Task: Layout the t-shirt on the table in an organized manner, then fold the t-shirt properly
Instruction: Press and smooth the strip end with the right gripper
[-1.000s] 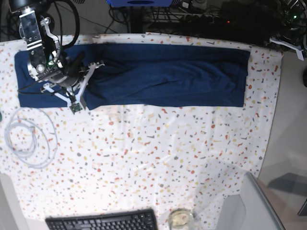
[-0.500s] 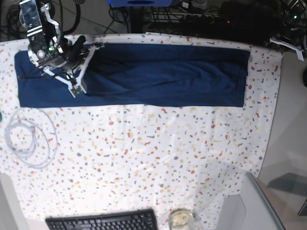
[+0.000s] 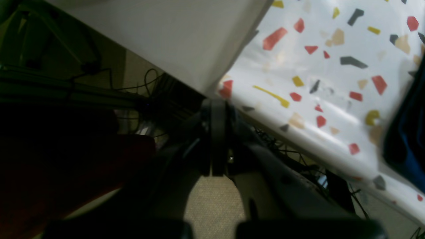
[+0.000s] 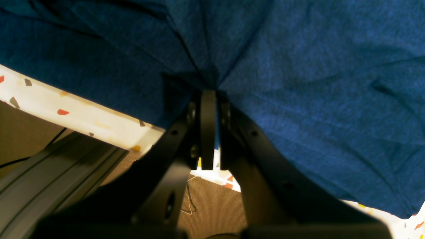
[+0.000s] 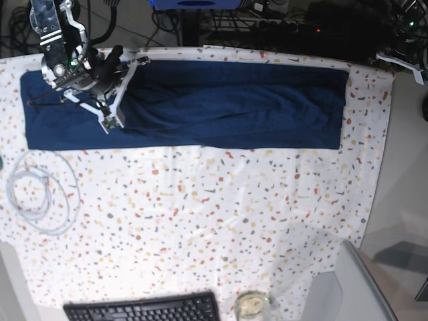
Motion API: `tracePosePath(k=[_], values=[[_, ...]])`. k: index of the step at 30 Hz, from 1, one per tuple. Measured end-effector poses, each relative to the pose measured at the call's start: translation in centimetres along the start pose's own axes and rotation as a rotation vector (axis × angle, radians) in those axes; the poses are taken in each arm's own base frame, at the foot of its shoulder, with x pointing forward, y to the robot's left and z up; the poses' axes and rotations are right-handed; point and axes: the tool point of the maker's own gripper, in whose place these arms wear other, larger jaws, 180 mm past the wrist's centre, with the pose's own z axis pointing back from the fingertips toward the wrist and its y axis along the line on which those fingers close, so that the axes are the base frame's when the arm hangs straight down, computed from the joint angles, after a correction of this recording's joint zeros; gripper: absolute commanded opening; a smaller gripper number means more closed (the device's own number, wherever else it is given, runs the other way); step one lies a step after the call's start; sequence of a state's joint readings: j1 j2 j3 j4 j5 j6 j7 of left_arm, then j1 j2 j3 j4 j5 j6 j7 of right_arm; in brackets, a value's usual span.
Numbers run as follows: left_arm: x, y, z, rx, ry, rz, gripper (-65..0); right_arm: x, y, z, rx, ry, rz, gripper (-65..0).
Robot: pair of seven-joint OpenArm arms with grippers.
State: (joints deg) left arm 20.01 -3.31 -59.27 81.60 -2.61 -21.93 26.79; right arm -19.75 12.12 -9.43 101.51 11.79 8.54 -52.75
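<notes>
So the right end effector (image 5: pixel 127 67) is pinched shut on the t-shirt (image 5: pixel 221 103), a long left-to-right strip along the desk's (image 5: pixel 221 214) far edge stretching right, while the left end effector (image 3: pixel 214 139), closed empty, sits off that right end.

**Even overhead light, dim blurry wrist views**

Base view bright and evenly lit, soft glare patches on the table (image 5: pixel 221 214), slight barrel bending at edges. Left wrist view dim, underexposed lower left, terrazzo flecks smeared with blur. Right wrist view sharper on the t-shirt (image 4: pixel 298 83); near black gripper parts out of focus.
</notes>
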Motion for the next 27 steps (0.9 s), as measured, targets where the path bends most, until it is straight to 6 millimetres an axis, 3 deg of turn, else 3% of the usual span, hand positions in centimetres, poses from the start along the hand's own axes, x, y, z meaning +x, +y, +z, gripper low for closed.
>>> tracePosePath(k=[3,6,9,12,15,17,22,25,27], values=[[0.0,0.0,0.0,0.001,-0.001,0.000,-65.0,-0.2,-0.1,0.9,-0.004,0.026,-0.005,-53.0],[0.0,0.0,0.0,0.000,-0.001,0.000,-65.0,1.5,-0.8,2.6,-0.033,-0.017,-0.041,-45.9],[0.0,0.0,0.0,0.001,-0.001,-0.001,-65.0,3.1,-1.0,3.9,-0.042,-0.079,-0.041,-47.1],[0.0,0.0,0.0,0.001,0.000,-0.001,-65.0,4.7,-0.5,3.8,-0.032,-0.124,-0.015,-53.6],[0.0,0.0,0.0,0.000,-0.001,-0.001,-65.0,7.8,0.0,2.6,-0.006,-0.185,0.015,-58.2],[0.1,0.0,0.0,0.000,-0.002,0.000,-65.0,8.5,-0.2,1.3,-0.003,-0.182,0.027,-58.2],[0.0,0.0,0.0,0.000,0.001,0.000,-65.0,7.1,-1.3,-2.5,-0.001,-0.099,-0.019,-58.5],[0.0,0.1,0.0,0.003,-0.001,0.000,-65.0,6.6,-1.9,-3.7,-0.011,-0.092,-0.033,-59.1],[0.0,0.1,0.0,0.002,-0.001,0.001,-65.0,5.2,-2.5,-4.1,-0.013,-0.068,-0.079,-62.3]])
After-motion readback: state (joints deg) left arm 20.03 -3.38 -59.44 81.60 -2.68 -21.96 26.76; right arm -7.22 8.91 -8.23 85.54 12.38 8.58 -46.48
